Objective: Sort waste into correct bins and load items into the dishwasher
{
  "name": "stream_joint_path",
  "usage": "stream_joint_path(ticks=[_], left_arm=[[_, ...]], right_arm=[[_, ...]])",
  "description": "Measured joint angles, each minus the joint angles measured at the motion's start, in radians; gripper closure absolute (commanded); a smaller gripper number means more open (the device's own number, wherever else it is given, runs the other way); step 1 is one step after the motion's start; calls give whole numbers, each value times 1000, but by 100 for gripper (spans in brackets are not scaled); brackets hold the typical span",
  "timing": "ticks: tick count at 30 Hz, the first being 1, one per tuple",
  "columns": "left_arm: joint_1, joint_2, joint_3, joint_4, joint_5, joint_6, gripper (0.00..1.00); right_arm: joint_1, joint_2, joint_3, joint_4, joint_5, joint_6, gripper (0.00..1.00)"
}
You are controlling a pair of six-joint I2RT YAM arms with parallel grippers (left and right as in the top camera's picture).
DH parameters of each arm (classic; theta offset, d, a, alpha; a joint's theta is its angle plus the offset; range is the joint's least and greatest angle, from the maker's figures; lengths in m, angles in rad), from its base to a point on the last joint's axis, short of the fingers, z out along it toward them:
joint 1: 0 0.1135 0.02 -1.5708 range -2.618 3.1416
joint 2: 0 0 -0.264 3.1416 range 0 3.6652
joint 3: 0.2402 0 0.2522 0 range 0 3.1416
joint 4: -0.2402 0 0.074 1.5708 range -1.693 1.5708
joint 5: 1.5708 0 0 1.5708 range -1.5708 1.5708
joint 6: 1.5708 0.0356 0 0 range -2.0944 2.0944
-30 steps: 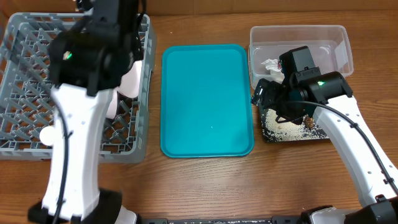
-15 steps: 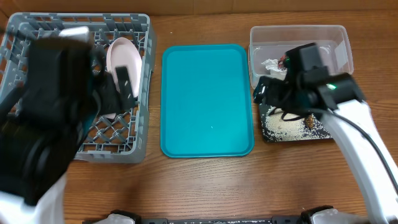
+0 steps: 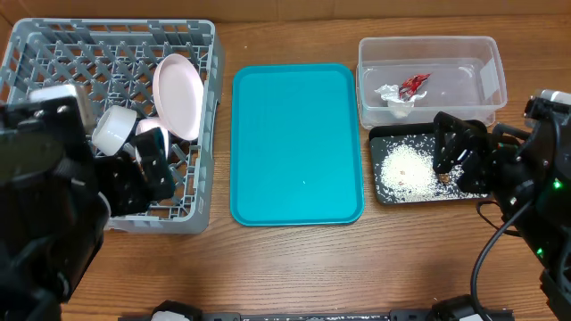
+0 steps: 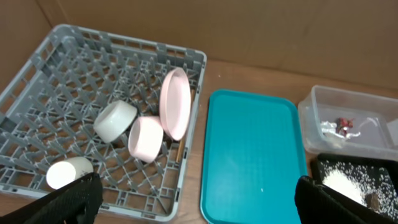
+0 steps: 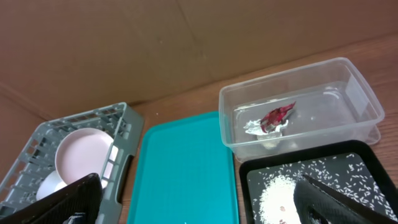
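The grey dish rack [image 3: 53, 62] holds an upright pink plate [image 3: 176, 95], a whitish bowl [image 3: 114, 129] and a pinkish bowl [image 4: 146, 137]. The left wrist view also shows the white cup [image 4: 65, 173] and a chopstick [image 4: 177, 149] in the rack. The clear tub [image 3: 428, 40] holds the red wrapper [image 3: 414, 85] and the white paper scrap [image 3: 393, 96]. The black tray [image 3: 393, 141] holds rice [image 3: 403, 172] and a brown lump [image 3: 443, 178]. My left gripper [image 3: 143, 174] is open and empty over the rack's front right. My right gripper [image 3: 459, 156] is open and empty over the black tray's right end.
The flat teal tray [image 3: 297, 143] lies bare between the rack and the bins. Cardboard walls stand behind the table. Bare wood runs along the front edge.
Both arms have risen. The left arm has drawn back toward the front, uncovering the plate and more of the bowls. The right arm has moved right, uncovering the tub and rice.
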Motion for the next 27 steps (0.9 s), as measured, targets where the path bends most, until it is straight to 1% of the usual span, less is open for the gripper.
stream_joint_path(ticks=[9,14,17,19,23,25,27], left_arm=[[0,23,0,-15,13,-11,0],[0,31,0,-16,13,-12,0],[0,40,0,-17,13,-12,0],[0,48,0,-17,13,-14,0],[0,61,0,-17,13,-15,0],[0,65,0,-17,13,-15,0],[0,68,0,-17,13,-15,0]], right_arm=[[0,33,0,-40,8,-1,0],[0,46,-1,-128,11,-1,0],[0,50,-4,-119,30,-1,0],[0,48,-11,-60,58,-1,0],[-2,10,-64,142,117,-1,0],[-17,-33,-124,246,141,-2,0],[-46,-89,-201,311,166,-2,0]])
